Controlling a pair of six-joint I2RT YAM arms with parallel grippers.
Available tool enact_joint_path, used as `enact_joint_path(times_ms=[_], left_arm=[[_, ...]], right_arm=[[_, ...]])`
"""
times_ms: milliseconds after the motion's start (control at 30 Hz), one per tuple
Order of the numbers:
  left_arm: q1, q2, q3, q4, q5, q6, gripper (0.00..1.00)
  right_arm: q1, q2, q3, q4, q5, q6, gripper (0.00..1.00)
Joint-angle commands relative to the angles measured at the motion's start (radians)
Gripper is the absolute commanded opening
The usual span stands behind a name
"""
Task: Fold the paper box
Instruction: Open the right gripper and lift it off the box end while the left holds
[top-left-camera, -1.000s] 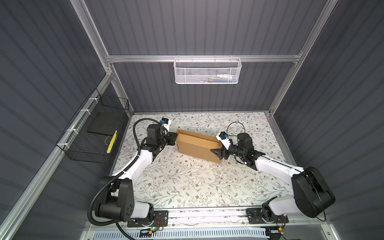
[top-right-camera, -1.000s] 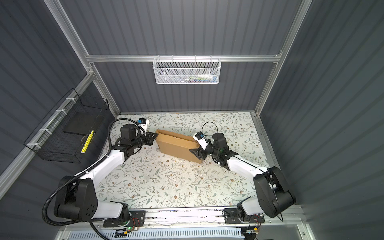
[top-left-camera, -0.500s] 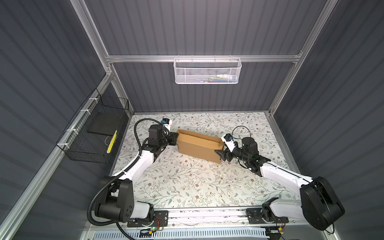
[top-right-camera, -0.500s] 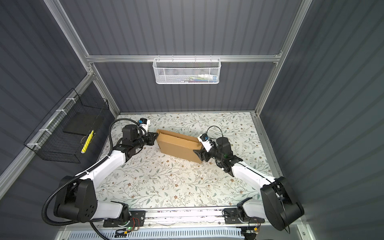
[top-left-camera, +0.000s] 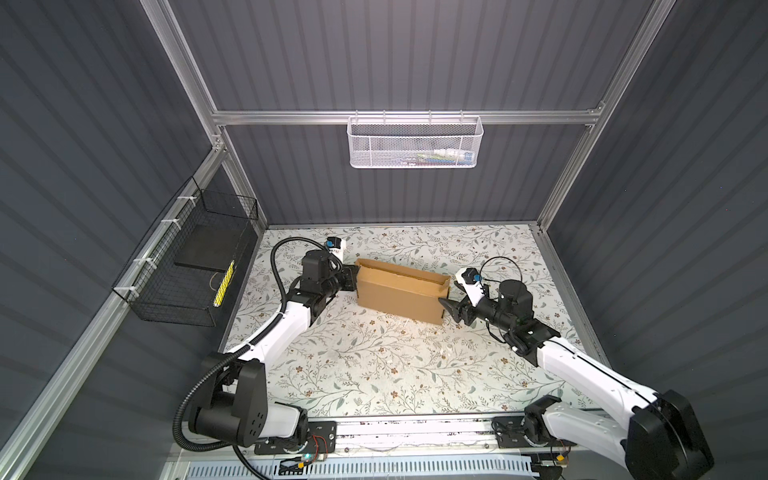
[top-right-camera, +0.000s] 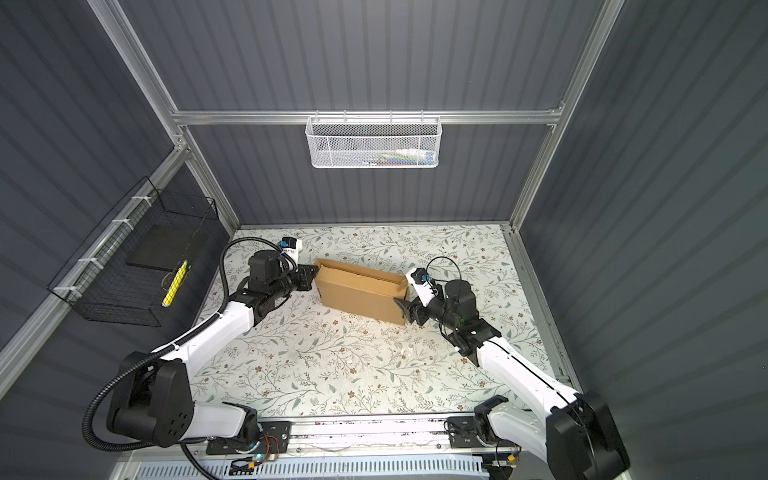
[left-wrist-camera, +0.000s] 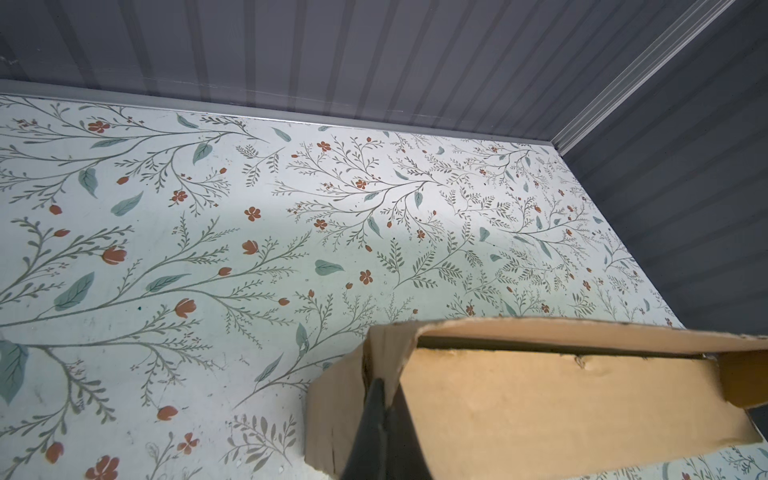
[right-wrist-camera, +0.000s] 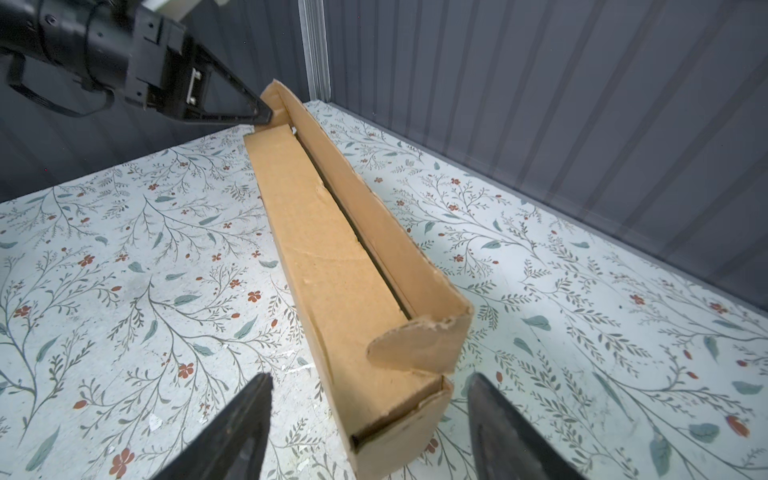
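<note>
At paper box (top-left-camera: 399, 295) ends, left hand (top-left-camera: 354, 277) closed, right hand (top-left-camera: 448, 311) spread

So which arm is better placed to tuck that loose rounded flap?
Probably the right: the right gripper is open around the paper box end where that flap sticks out; the left gripper is shut against the opposite end.

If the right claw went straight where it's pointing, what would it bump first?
Most likely the near end of the paper box; the right gripper is open, and its jaws seem to straddle that end.
</note>
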Motion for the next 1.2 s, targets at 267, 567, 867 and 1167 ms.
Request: enact_joint_path(times_ms=[267,567,867,1167], left_arm=[[-0.037,-0.023,-0.039,-0.059,-0.061,-0.038,0.0],[-0.052,-0.033,-0.046,-0.052,-0.081,-0.046,0.0],[-0.053,-0.027,-0.05,-0.054,-0.083,-0.042,0.0],[-0.053,-0.022,-0.052,-0.051,-0.077,-0.036,0.0]], right_arm=[[0.0,-0.197,0.092,-0.268,0.286,0.172,0.62],[0.042,0.0,0.426,-0.658,0.382,0.406,0.54],[0.142,0.161,0.577,-0.816,0.409,0.59,0.48],[0.169,0.273,0.627,-0.839,0.464,0.627,0.43]])
